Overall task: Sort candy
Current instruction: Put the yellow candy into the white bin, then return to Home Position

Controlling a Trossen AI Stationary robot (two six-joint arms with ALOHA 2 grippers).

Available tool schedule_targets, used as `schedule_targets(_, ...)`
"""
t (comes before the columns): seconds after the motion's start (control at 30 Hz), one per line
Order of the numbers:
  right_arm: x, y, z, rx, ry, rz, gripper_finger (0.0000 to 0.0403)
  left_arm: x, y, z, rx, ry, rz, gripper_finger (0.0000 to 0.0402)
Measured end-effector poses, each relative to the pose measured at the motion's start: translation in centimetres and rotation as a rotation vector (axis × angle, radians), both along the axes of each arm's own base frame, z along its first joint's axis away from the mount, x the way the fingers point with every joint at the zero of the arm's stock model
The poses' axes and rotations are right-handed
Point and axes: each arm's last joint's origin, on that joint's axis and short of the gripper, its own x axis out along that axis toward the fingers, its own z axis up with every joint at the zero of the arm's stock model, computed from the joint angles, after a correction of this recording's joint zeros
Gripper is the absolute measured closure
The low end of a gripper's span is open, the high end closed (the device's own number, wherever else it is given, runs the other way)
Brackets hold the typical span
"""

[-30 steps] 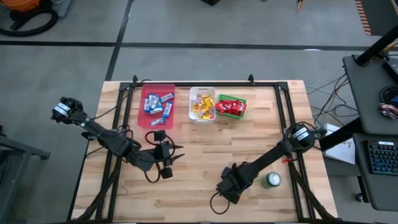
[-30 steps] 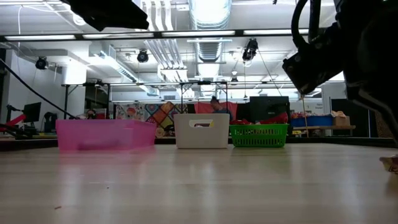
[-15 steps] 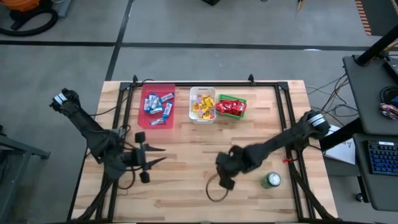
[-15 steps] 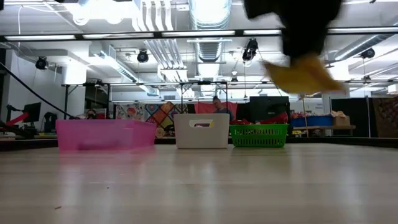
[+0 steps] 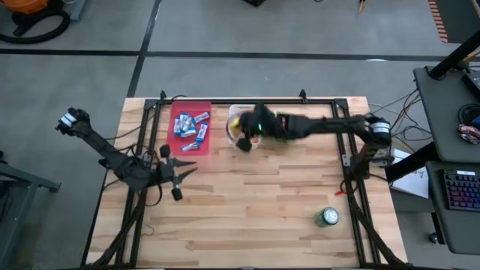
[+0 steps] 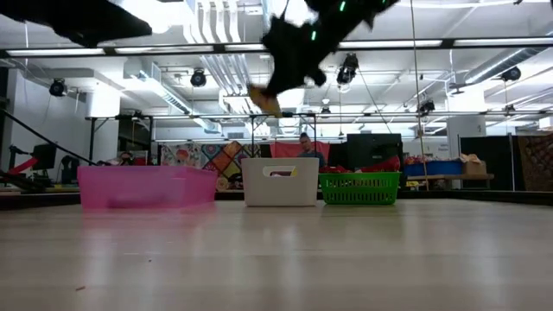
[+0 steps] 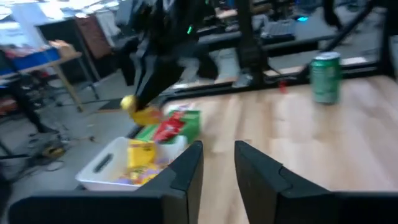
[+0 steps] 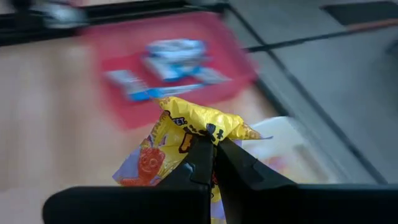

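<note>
- The right arm (image 5: 322,126), a second ago folded low over the near middle of the table, now reaches across the far edge; its right gripper (image 5: 241,139) hangs over the white bin (image 5: 233,112) and is clamped on a yellow packet (image 8: 186,134) (crinkled foil, gathered to a peak between the fingers).
- In the low view the same packet (image 6: 263,99) shows well above the white bin's (image 6: 279,181) rim, touching nothing but the fingers.
- The left arm (image 5: 112,154) has drawn back toward the table's left edge since the earlier picture; the left gripper (image 5: 182,166) sits above bare wood near the red bin (image 5: 180,107), holding nothing, its fingers (image 7: 186,171) a narrow gap apart.
- Wooden table (image 5: 247,210): pale planked top with a dark metal frame along its edges.
- Three bins in a row at the far side, unchanged: the red bin holds blue-and-silver bars (image 5: 190,127), the white bin holds yellow packets (image 7: 142,155), and the green basket (image 5: 291,120) (open mesh walls) holds red packets (image 5: 277,130).
- The right arm lies over the green basket and part of the white bin, hiding some of their contents from above.
- A round green can (image 5: 327,217) stands upright at the near right, well apart from the bins.
- No loose candy is visible on the tabletop.
</note>
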Motion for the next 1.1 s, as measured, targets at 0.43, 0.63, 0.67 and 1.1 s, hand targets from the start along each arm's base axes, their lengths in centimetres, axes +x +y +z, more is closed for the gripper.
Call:
schedule_targets(0.43,0.6,-13.2,-6.6,0.038,-0.003,-0.142,0.0394,-0.8,5.3,-1.4,0.028,-0.027,-0.069,0.0398)
schedule_targets(0.63,0.9,-13.6,-7.6,0.036,0.008,-0.143,0.0389,-1.2,7.3,-2.5,0.007,-0.030,-0.111,0.0401)
schedule_targets(0.67,0.9,-13.7,-7.6,0.036,0.009,-0.145,0.0385,-1.2,7.6,-2.5,0.002,-0.033,-0.127,0.0401)
schedule_targets(1.1,0.8,-13.8,-7.6,0.058,-0.001,-0.165,0.0287,-1.2,10.4,-4.0,-0.042,-0.028,-0.187,0.0401)
